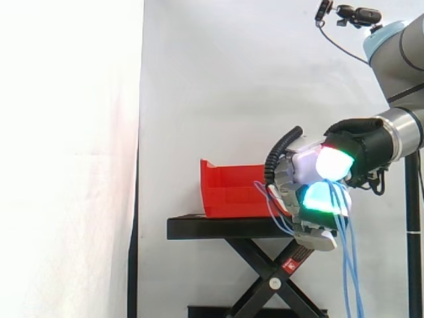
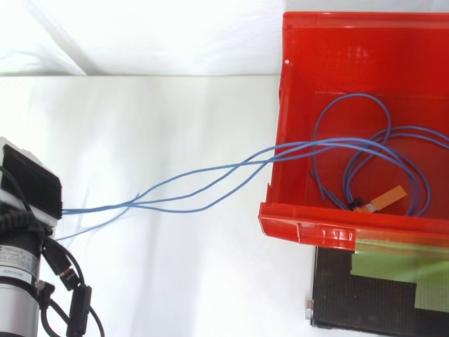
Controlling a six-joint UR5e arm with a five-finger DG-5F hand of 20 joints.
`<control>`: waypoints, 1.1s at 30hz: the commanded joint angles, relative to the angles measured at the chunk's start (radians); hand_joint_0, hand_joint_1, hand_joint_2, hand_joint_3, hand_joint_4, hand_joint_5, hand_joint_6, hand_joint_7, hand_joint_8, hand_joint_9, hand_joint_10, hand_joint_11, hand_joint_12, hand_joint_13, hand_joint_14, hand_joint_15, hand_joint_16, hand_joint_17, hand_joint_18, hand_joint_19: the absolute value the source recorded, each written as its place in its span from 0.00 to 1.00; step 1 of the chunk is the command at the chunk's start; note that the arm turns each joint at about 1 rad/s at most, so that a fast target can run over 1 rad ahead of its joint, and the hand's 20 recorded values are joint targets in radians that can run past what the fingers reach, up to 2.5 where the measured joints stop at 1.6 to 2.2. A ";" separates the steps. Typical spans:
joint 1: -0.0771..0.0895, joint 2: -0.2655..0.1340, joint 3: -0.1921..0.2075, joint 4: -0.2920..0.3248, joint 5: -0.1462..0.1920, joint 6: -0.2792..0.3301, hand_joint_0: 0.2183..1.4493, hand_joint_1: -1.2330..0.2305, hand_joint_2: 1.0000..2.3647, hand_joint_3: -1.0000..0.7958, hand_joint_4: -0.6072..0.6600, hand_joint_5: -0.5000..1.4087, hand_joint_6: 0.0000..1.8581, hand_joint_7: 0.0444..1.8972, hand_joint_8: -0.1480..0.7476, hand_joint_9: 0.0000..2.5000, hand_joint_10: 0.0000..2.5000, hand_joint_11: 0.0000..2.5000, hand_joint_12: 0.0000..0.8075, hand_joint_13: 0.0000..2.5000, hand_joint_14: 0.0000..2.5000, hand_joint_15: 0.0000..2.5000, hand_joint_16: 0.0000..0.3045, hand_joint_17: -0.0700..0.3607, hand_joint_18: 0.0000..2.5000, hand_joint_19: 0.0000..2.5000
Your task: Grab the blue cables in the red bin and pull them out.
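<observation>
Top view shows the red bin (image 2: 280,119) at the right, and the blue cables (image 2: 210,179) are only partly out of it. Several strands go from the inside, over the left wall of the bin, and then across the open space to the hand at the left edge. Between bin and hand they run in the air, in loose curves. Inside the bin some loops of the same cables lie on the bottom, and one end carries a small orange tag (image 2: 386,199).

In the side view the hand (image 1: 311,192) is to the right of the bin, at about its height, above the end of the black table (image 1: 212,228). Its fingers are curled round the cables and hold them, and the pads (image 1: 324,199) glow white and green. Under the hand, loose lengths of cable hang down toward the floor.

I judge that the grasp is made and the pulling is about half done. What is left is to draw the remaining loops and the tagged end over the wall, so that nothing blue lies in the bin.
</observation>
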 commanded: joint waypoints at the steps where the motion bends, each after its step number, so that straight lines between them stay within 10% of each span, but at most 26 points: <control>1: 0.001 0.000 0.000 0.000 0.000 0.000 0.41 0.33 0.00 0.00 0.57 0.76 0.14 0.34 0.50 0.42 0.30 0.47 0.43 0.47 0.64 0.34 0.15 0.40 0.37 0.40; 33: 0.001 0.000 0.000 0.000 0.000 0.000 0.46 0.24 0.00 0.00 0.56 0.78 0.26 0.31 0.48 0.46 0.25 0.51 0.41 0.49 0.59 0.38 0.14 0.39 0.37 0.40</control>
